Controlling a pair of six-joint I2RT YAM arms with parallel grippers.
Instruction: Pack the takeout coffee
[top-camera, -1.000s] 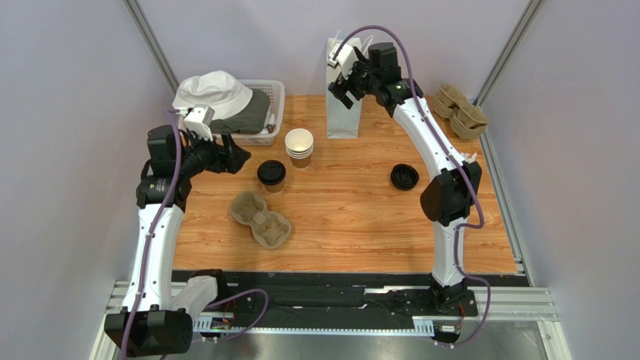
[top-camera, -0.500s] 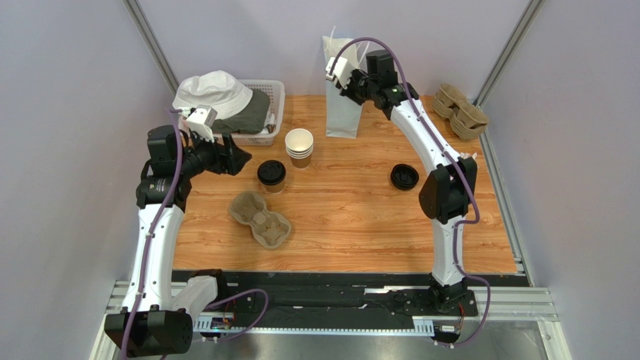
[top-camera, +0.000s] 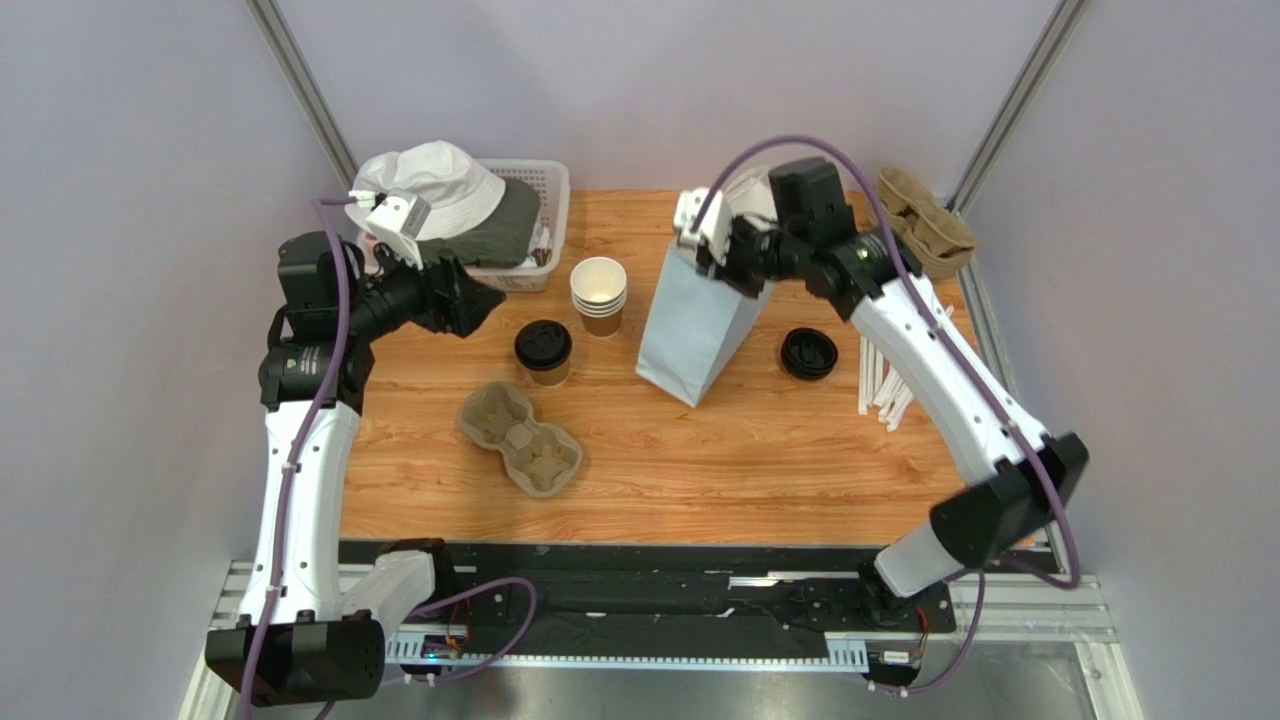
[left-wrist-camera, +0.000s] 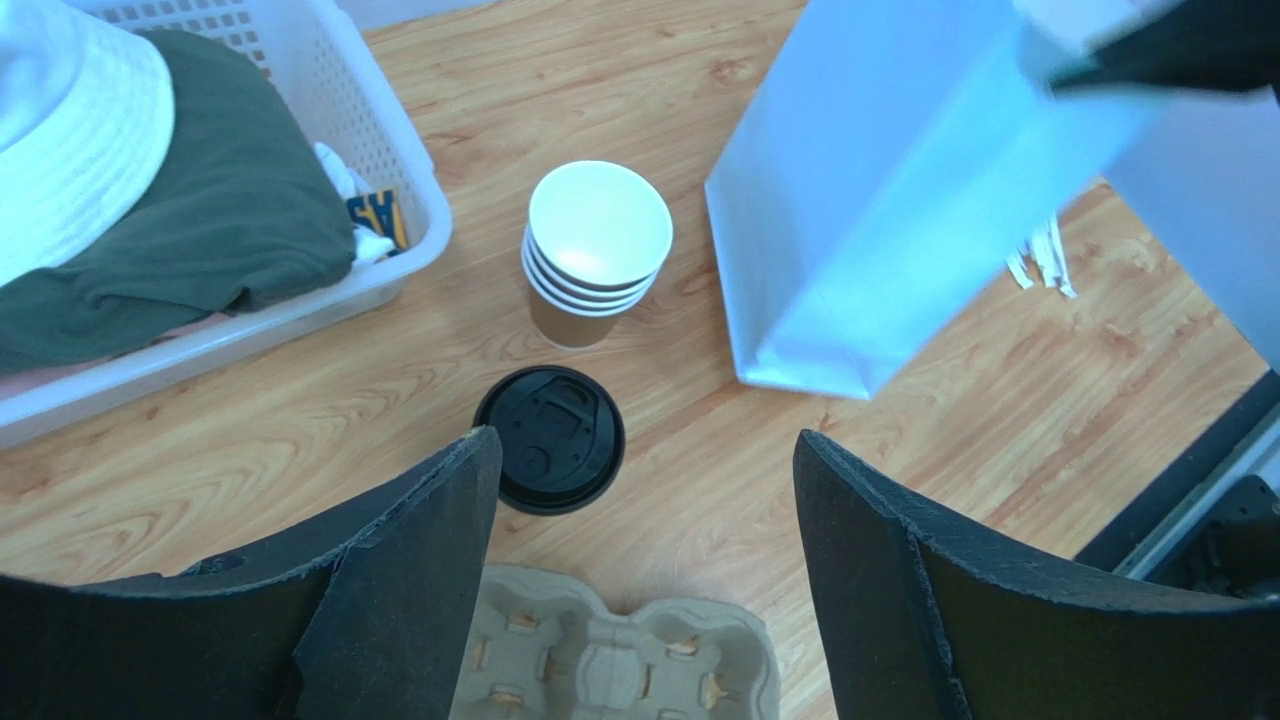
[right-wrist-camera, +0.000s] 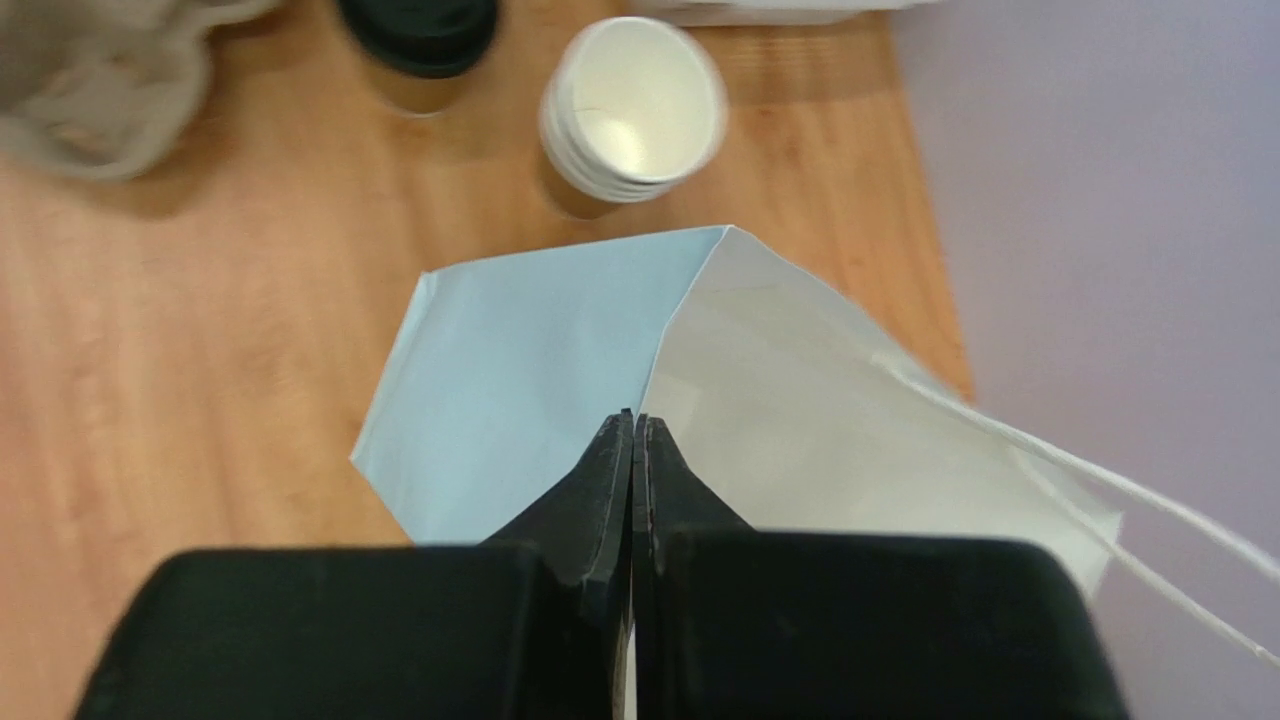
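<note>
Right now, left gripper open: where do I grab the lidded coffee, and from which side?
Probably the paper wall just under the lid of the takeout coffee, left gripper coming from the left. It stands upright; the cup stack and carrier crowd its other sides.

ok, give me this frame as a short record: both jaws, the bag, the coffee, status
right jaws: shut on the top edge of the paper bag
paper bag: tilted, between the cup stack and the loose lid
left jaws: open, empty, pointed toward the takeout coffee, not touching it
takeout coffee: upright on the table, lid on, next to the carrier tray
status: coffee not yet packed
</note>
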